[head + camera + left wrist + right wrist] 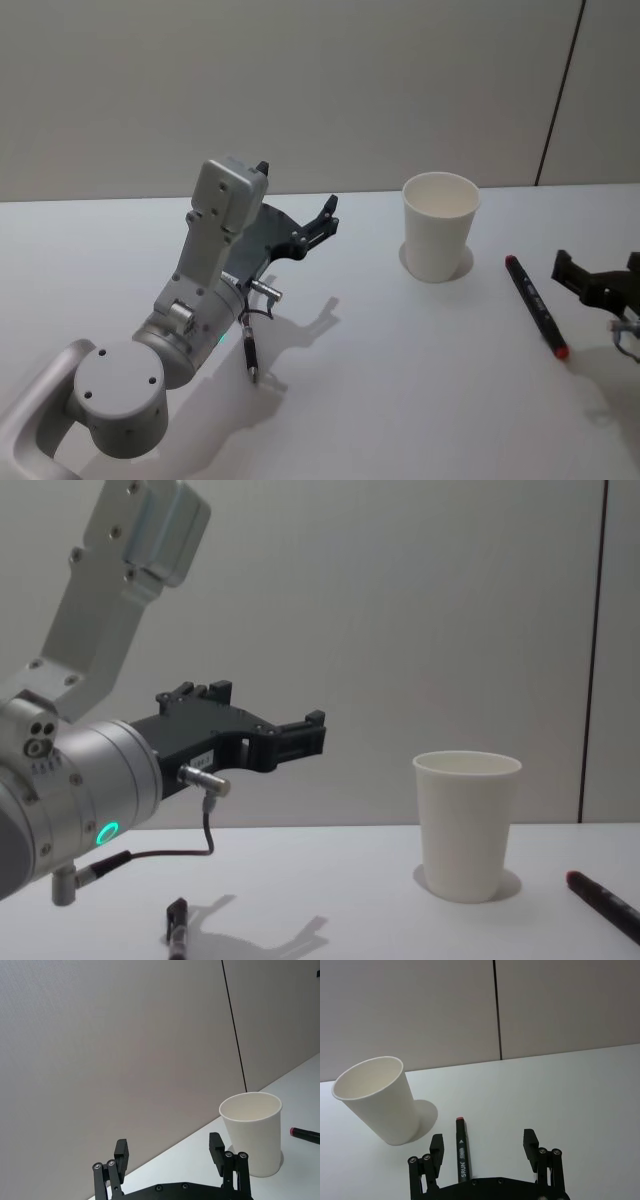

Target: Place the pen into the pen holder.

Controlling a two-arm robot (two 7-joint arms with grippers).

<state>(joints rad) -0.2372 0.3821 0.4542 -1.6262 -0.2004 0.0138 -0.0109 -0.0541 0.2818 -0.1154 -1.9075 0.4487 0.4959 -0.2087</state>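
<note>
The table (420, 400) is being looked down on from the head, from high up and fairly far back, with the wall (300, 80) being faced. From the chest it is being viewed low and level, across its top. Each wrist view is being taken from just behind its own fingers, those of the left gripper (169, 1145) and the right gripper (483, 1139), close above the table. The cup (440, 235) and the red-tipped pen (536, 305) are being shared by all four views.
</note>
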